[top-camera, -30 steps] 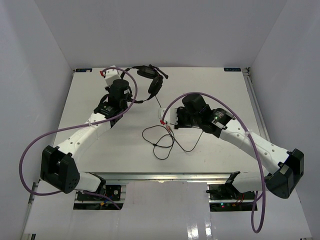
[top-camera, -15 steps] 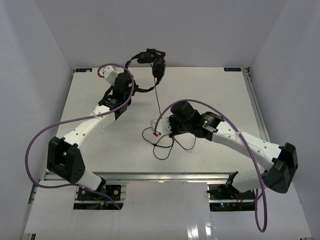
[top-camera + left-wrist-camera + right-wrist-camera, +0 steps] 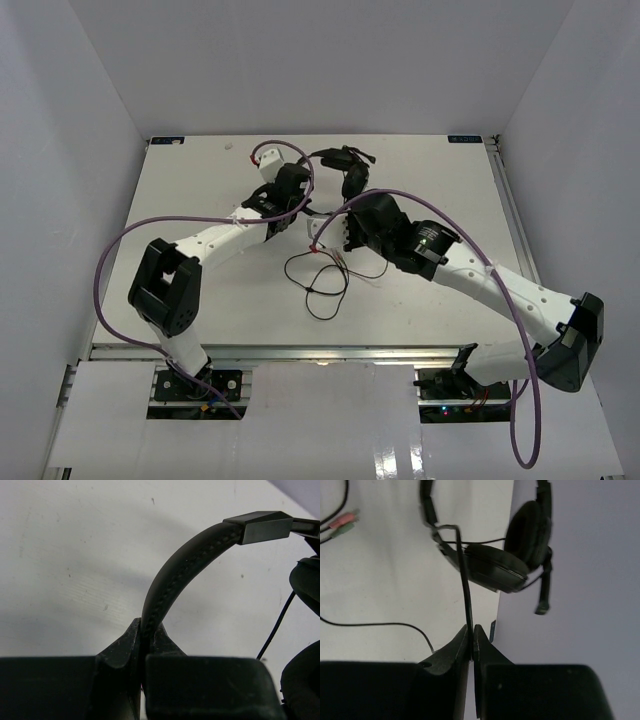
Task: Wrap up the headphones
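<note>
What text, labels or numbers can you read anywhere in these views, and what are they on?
No text is legible.
Far-right corner tag on the table: too small to read.
Far-left corner tag: too small to read.
headphones, cord: no print visible.

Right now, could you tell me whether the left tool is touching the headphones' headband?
Touching: the left wrist view shows the left tool clamped on the headband, with no gap at either finger.
</note>
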`<state>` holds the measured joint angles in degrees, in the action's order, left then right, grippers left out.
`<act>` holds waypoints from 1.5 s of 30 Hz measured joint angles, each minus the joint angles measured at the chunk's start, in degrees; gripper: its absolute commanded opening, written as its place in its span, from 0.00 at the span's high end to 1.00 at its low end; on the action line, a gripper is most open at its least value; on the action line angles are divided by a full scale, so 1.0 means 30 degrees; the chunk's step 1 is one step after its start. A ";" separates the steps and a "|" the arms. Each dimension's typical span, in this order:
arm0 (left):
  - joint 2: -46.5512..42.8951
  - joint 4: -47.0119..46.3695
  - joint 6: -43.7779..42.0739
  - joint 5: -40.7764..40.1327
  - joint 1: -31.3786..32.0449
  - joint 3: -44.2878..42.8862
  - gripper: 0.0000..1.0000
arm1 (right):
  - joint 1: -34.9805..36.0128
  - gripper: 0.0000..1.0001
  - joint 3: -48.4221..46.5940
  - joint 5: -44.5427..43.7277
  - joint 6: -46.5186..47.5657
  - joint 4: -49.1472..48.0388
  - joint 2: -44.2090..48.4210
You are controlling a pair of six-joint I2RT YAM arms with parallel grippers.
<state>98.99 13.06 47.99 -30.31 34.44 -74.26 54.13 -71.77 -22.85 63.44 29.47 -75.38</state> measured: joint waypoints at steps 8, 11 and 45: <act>-0.1026 -0.0619 -0.3504 0.2143 0.0375 0.2891 1.00 | -0.2109 0.90 -0.0081 -0.0056 0.0181 -0.0373 0.1666; -0.1801 -0.0784 -0.4742 0.3068 0.0434 0.3628 1.00 | -0.2716 0.90 -0.0086 0.0374 0.0109 -0.0278 0.1969; -0.9758 -0.2647 -0.9991 1.5724 0.1867 0.8749 1.00 | -0.7562 0.89 -0.0676 1.6689 -0.4285 0.0201 -0.1231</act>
<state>69.72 5.12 18.02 16.86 40.04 -48.01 31.45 -73.79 27.22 50.59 30.08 -79.08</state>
